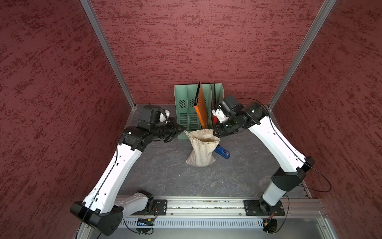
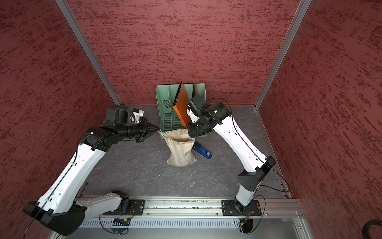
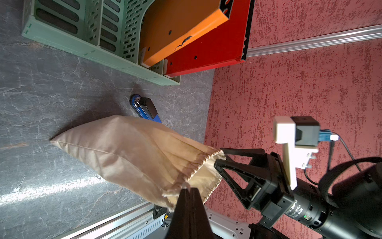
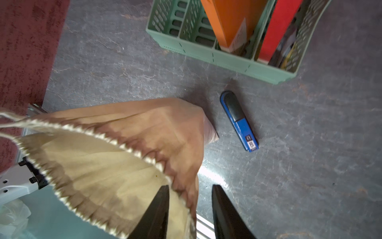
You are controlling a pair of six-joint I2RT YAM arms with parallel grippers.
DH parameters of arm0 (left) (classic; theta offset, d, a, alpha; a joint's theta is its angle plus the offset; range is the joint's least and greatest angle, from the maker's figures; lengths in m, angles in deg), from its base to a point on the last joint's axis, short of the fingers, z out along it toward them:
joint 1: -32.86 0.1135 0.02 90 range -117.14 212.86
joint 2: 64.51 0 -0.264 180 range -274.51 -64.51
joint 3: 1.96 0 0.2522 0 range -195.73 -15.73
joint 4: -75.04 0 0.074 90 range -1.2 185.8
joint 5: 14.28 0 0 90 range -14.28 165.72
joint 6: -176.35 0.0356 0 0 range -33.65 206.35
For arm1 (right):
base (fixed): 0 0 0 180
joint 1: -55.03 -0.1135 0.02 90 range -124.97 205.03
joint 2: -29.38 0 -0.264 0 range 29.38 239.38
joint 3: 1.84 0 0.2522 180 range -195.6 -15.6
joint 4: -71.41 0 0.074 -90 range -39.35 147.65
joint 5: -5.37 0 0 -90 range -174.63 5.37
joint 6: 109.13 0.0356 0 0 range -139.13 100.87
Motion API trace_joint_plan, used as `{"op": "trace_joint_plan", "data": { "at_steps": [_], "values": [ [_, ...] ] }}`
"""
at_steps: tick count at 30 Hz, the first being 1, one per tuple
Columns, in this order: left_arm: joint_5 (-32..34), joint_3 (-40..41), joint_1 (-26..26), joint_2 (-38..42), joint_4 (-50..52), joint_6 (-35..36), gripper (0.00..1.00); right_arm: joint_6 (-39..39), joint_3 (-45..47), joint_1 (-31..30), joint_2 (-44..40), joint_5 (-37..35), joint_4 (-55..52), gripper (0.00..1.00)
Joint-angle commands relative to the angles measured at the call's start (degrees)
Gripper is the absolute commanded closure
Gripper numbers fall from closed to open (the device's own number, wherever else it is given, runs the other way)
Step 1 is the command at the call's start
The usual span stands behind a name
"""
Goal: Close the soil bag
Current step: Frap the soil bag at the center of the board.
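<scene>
The right gripper (image 4: 190, 186) gapes at the soil bag (image 4: 124, 128) rim; blue stapler (image 4: 239, 122) nearby.

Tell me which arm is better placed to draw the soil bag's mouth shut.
Left, probably. The left pincer is shut on the soil bag at its gathered rim, so it can pull outward. The right pincer stands open at the opposite rim, gripping nothing yet.

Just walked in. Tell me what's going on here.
Two robot arms are working on a cream cloth drawstring sack standing on the dark grey table before a green plastic file rack. The left gripper is pinched shut on one side of its neck; the right gripper is open, jaws astride the opposite rim. The mouth gapes, not yet drawn closed.
</scene>
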Motion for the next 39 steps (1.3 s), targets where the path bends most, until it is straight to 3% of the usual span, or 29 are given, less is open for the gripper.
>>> {"op": "trace_joint_plan", "data": {
  "at_steps": [1,8,13,22,39],
  "values": [
    [0.23,-3.58,-0.24,-1.04,2.54,2.00,1.00,-8.26,-1.37,-0.37,-4.89,1.03,7.97,0.60],
    [-0.98,-7.91,-0.42,-3.72,4.84,3.28,1.00,-22.81,8.80,-0.33,-10.00,19.26,28.09,0.55],
    [-1.32,-8.95,-0.52,-4.50,5.04,3.20,1.00,-27.10,8.73,-0.33,-6.21,26.34,31.37,0.59],
    [-1.13,-10.35,-0.68,-5.16,5.84,3.02,1.00,-29.14,10.44,-0.96,-1.93,29.81,35.93,0.62],
    [-0.73,-11.61,-0.93,-6.37,5.58,2.98,1.00,-31.01,10.61,-3.16,2.97,28.30,36.05,0.68]
  ]
}}
